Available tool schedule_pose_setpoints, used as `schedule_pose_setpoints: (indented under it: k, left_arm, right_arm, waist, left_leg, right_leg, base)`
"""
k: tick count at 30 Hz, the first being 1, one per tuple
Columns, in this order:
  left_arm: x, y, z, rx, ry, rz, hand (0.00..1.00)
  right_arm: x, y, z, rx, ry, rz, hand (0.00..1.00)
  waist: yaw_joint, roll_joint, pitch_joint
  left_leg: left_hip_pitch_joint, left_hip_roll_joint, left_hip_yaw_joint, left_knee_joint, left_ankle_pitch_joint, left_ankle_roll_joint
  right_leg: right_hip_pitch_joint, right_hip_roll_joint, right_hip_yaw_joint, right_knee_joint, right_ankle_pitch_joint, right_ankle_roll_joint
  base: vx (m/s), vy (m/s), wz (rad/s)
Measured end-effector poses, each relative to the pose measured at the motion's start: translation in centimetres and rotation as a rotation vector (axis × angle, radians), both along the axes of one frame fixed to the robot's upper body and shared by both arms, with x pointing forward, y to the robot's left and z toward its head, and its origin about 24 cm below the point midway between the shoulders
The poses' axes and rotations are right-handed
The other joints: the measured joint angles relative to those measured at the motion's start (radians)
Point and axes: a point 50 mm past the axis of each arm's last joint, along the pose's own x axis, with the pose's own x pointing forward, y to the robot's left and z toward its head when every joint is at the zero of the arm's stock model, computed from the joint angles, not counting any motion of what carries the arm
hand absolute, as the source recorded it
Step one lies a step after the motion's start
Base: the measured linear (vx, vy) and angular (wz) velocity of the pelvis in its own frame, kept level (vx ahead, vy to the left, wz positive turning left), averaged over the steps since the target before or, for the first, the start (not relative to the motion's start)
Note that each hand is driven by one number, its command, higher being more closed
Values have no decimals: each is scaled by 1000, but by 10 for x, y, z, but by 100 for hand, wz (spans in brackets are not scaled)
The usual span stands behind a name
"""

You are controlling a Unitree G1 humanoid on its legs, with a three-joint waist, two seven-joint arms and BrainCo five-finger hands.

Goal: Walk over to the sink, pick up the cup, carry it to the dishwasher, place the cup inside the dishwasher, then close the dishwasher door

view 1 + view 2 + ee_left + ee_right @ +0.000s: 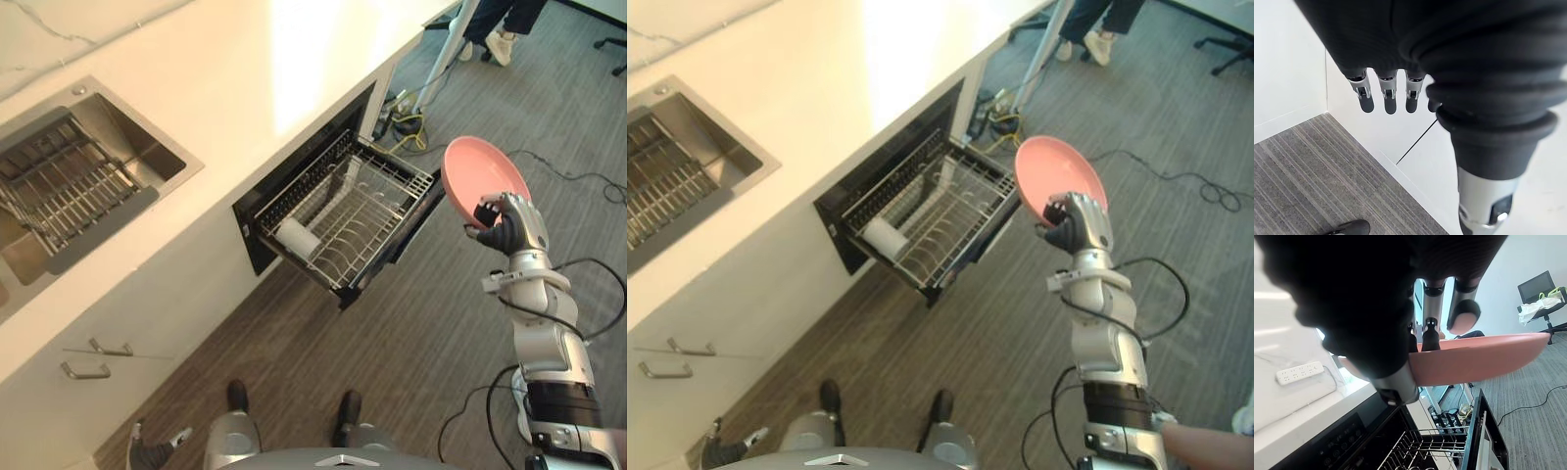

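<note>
beside dishwasher rack (390,165), pink plate (477,173) in right hand (513,226)

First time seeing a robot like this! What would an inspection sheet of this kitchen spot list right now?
Surface: pale countertop with a steel sink holding a wire drainer.
Job's things: dishwasher open, wire rack pulled out; a white cup lies on its side in it; pink dish held up beside the rack.
Clutter: white power strip on a pale marbled surface.
Hands: right hand curled round the pink dish's rim; left hand hangs low, fingers straight, holding nothing.
Cables: yellow and black tangle on the floor past the dishwasher.
Surroundings: grey carpet, a person's legs, an office chair.
</note>
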Motion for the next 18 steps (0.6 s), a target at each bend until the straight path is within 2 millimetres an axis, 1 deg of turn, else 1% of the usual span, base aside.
schedule_pose_setpoints:
  k: [1, 3, 5, 7, 9, 11, 13, 15, 17, 18]
  left_arm:
    - [7, 0, 1, 1, -19, -5, 0]
    - [19, 1, 5, 0, -63, -1, 0]
    - [29, 2, 8, -6, -97, 10, 0]
    - [37, 4, 11, -5, -125, 14, 0]
    - [37, 6, 11, 1, -124, 13, 0]
    - [40, 8, 12, 2, -134, 19, 0]
    - [44, 10, 14, 4, -147, 22, 0]
    - [47, 14, 18, 16, -163, 13, 0]
    - [51, 14, 20, 9, -181, 11, 0]
    - [53, 15, 20, 5, -188, 14, 0]
  right_arm:
    - [4, 1, 3, 5, -6, 5, 100]
    - [10, 5, 7, 11, -16, 14, 100]
    - [18, 8, 11, 15, -20, 29, 100]
    - [25, 10, 16, 12, -23, 32, 100]
    - [30, 11, 18, -7, -10, 42, 100]
    - [36, 12, 26, -29, -14, 46, 100]
    - [38, 11, 36, -30, -41, 51, 100]
    - [44, 9, 49, -27, -68, 46, 100]
    - [47, 5, 57, -37, -73, 34, 100]
    - [50, 6, 61, -58, -69, 37, 100]
  waist:
    - [0, -6, 15]
    - [0, -10, 41]
    - [0, -4, 54]
    - [2, 6, 86]
    - [5, 5, 91]
    - [7, 5, 111]
    - [9, 6, 129]
    - [14, 3, 146]
    - [24, 6, 164]
    - [24, 9, 179]
  left_leg:
    - [-1, -8, -2, -4, 2, 3]
    - [-8, -23, -4, -17, 9, 12]
    - [-30, -40, -6, -33, 16, 17]
    - [-42, -57, -22, -53, 33, 31]
    - [-50, -66, -29, -60, 38, 36]
    - [-61, -77, -57, -60, 40, 40]
    - [-73, -81, -83, -60, 40, 40]
    - [-97, -82, -86, -61, 45, 43]
    - [-104, -86, -88, -60, 47, 45]
    - [-108, -88, -103, -60, 48, 45]
  right_leg:
    - [-2, -5, 0, -6, 6, 4]
    - [-5, -15, -1, -21, 19, 9]
    - [-32, -28, -1, -26, 30, 15]
    - [-48, -42, -3, -28, 39, 22]
    - [-61, -48, -2, -28, 44, 26]
    - [-68, -54, -5, -29, 50, 27]
    - [-74, -56, -7, -29, 53, 27]
    - [-97, -57, -7, -29, 60, 25]
    - [-105, -59, -6, -29, 62, 25]
    - [-105, -61, -9, -29, 63, 26]
  base:
    - [-43, 30, 2]
    - [-62, 32, 4]
    - [-62, 40, 6]
    - [-33, 54, 10]
    - [6, 55, 4]
    - [26, 40, 7]
    - [-2, 24, 9]
    - [-2, 15, 5]
    - [-4, 13, 2]
    - [-9, 22, 7]
